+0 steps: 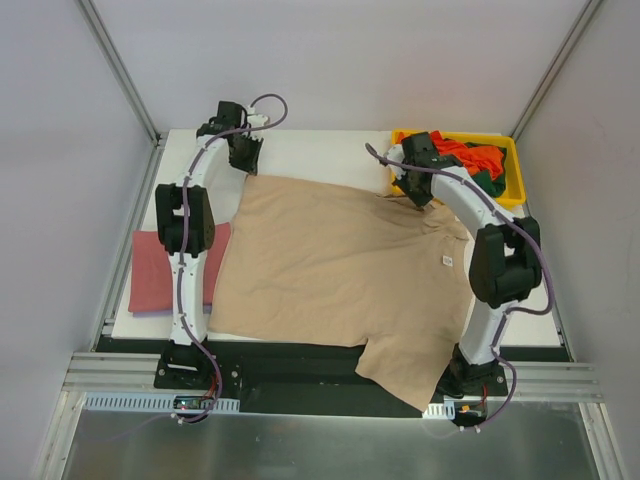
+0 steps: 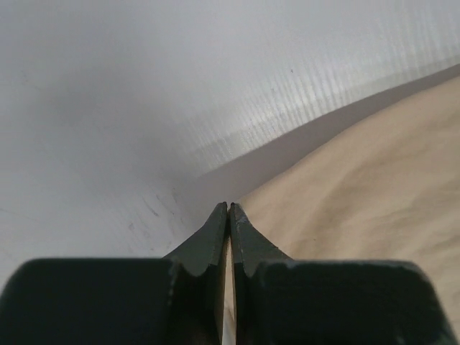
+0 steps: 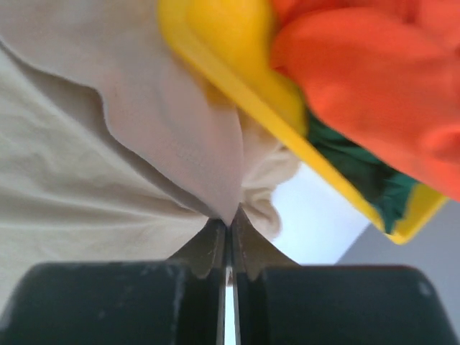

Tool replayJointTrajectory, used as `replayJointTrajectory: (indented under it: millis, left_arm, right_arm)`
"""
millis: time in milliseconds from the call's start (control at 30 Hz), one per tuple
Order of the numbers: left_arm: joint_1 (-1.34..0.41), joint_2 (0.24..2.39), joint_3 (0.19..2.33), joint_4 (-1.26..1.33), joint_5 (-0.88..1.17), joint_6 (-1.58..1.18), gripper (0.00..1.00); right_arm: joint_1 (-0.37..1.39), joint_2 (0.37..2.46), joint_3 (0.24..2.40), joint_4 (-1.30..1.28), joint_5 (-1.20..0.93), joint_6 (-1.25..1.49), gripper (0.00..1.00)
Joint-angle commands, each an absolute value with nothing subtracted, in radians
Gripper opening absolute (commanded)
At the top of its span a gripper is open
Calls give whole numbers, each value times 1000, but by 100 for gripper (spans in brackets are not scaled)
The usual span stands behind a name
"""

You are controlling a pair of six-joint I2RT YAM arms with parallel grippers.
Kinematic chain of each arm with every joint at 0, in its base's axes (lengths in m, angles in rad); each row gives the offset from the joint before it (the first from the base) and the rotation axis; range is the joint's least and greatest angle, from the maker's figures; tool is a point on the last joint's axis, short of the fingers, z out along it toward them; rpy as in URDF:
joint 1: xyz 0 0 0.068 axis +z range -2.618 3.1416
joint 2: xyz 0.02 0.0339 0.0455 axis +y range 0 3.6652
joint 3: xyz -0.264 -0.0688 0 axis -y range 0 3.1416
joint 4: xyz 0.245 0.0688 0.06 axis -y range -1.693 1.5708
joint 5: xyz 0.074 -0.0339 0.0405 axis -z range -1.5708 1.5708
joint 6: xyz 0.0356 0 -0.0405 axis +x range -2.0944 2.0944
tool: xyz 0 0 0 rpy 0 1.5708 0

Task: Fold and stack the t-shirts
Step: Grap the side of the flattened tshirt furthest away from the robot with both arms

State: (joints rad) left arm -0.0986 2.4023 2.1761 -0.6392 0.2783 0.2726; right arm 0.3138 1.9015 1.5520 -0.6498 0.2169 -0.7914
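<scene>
White table (image 1: 320, 150) carries the tan shirt (image 1: 330, 260) spread wide, one part drooping over the near edge; it looks light and limp, best taken at corners, where the right jaws pinch a fold beside the yellow tray (image 1: 516, 175) and the left jaws are pressed together, whether on cloth I cannot tell.

Yellow plastic tray (image 1: 516, 170) — far-right corner of white table (image 1: 320, 152)

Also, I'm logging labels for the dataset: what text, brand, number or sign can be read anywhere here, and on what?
Nothing can be read in any view.
Small white tag on the large tan-beige cloth t-shirt: too small to read.
</scene>
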Motion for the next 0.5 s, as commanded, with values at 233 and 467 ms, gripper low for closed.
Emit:
replayJointTrajectory:
  millis: [233, 467]
  left_arm:
    - [-100, 2214, 2148, -607, 242, 284, 0]
    - [-100, 2247, 2200, -592, 203, 275, 0]
  right_arm:
    - [321, 1764, 1681, -581, 436, -966, 1]
    - [311, 1876, 1893, -583, 503, -976, 1]
